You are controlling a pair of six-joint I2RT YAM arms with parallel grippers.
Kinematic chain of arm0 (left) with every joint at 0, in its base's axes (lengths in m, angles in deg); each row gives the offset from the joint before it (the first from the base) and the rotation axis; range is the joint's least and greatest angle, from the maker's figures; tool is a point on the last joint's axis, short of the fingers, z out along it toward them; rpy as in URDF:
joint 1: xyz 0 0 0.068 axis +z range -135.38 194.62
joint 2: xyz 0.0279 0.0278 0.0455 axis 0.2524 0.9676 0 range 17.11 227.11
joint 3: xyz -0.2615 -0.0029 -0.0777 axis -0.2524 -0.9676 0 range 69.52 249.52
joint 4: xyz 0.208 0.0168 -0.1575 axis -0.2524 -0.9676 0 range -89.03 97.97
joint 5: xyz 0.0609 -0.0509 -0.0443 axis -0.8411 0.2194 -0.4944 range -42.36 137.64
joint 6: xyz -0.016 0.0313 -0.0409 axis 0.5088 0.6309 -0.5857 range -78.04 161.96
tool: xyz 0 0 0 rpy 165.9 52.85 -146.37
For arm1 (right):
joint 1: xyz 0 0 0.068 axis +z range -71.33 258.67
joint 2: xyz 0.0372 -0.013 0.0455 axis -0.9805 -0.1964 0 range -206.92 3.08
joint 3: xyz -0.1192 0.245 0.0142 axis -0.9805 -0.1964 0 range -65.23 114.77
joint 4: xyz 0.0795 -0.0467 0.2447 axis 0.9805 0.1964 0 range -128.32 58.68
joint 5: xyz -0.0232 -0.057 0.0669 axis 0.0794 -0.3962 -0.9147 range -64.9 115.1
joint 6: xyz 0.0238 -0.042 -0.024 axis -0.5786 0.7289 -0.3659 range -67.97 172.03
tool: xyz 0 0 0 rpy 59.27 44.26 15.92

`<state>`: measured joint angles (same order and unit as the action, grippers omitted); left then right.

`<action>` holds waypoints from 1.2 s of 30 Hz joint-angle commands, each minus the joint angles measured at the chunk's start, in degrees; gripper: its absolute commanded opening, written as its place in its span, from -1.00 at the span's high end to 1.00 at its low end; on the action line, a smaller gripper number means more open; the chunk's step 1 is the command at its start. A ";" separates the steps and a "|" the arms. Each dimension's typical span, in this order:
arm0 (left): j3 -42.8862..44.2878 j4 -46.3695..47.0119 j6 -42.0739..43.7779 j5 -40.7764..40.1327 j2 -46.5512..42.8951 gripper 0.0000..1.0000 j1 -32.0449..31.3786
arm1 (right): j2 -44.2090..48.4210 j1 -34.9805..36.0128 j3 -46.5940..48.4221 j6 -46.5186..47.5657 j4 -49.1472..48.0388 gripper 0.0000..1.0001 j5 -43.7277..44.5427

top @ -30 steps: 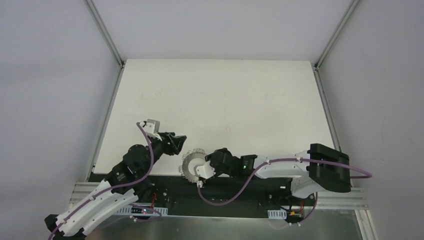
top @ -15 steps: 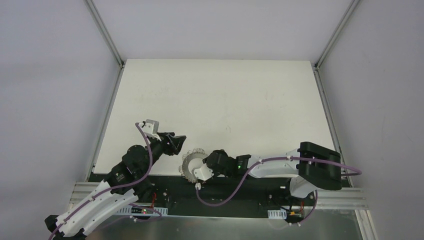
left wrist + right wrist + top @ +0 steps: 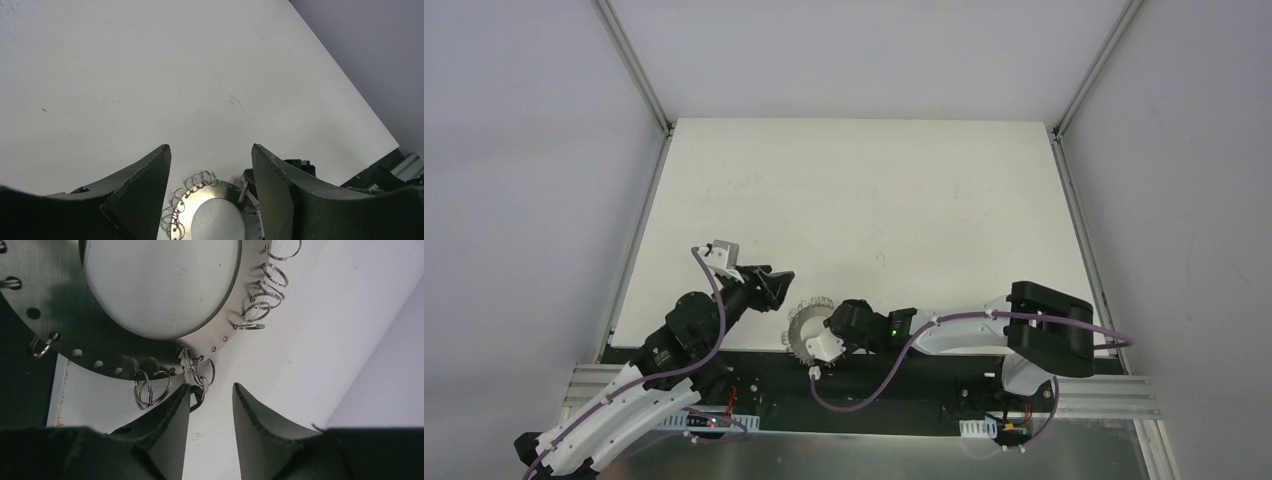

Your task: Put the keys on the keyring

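Observation:
The keyring is a flat silvery ring fringed with thin wire loops. It lies at the table's near edge, partly over the dark strip. In the right wrist view its plate fills the top. A small key hangs from a rim loop, its dark head beside a fingertip of my right gripper. My right gripper is open, with the key's dark head between the fingers. It reaches the ring from the right. My left gripper stands open just behind the keyring, touching nothing. Seen from above, the left gripper sits to the ring's upper left.
The white table stretches away behind the ring. A black strip and an aluminium rail run along the near edge under the right arm. Grey walls and metal posts enclose the sides.
The right arm has slid a little to the left, closer to the ring, and its jaws have narrowed. The left arm has barely moved.

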<state>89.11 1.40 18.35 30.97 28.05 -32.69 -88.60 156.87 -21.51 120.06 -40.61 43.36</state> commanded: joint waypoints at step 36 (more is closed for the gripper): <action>1.54 0.15 -0.99 -1.51 -0.99 -0.20 -0.44 | -1.81 -0.94 6.79 -2.32 10.21 1.00 -3.99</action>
<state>89.11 1.27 18.32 30.62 27.83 -32.69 -92.80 156.12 -16.07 119.58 -34.99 40.89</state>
